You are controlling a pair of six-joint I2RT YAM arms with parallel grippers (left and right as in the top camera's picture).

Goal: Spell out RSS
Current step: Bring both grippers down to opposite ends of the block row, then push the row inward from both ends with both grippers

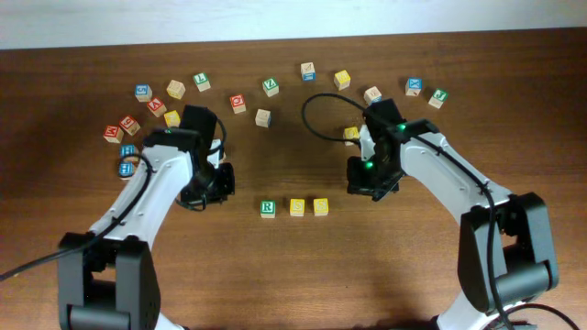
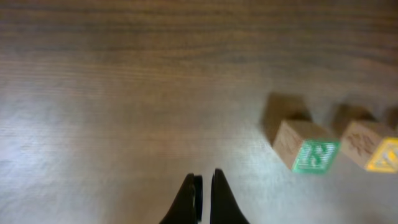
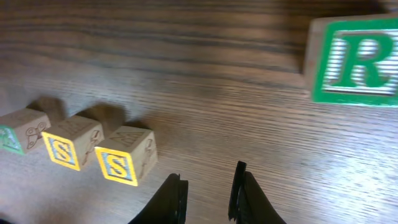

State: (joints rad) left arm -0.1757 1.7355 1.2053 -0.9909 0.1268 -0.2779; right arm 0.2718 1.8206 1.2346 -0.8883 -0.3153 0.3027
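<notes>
- Overhead: the R cube (image 1: pixel 267 209) sits low-middle on the desk (image 1: pixel 275 275). The two S cubes (image 1: pixel 297 207) (image 1: pixel 321 206) follow it in a neat row, so it reads RSS. Loose cubes (image 1: pixel 270 87) arc along the far side. The left arm (image 1: pixel 151 183) and right arm (image 1: pixel 440 165) hang either side of the row, apart from it.
- Left wrist: the left claw (image 2: pixel 202 199) is clenched on nothing, fingers together over bare wood. The R cube is off to the right with a yellow one just beside it, all a bit blurry.
- Right wrist: the right claw (image 3: pixel 208 190) has its fingers a little apart with nothing between them. Both S cubes lie just left of it, and the R cube is at the left edge. A second R cube (image 3: pixel 357 59) looms top right, cut off by the frame.
</notes>
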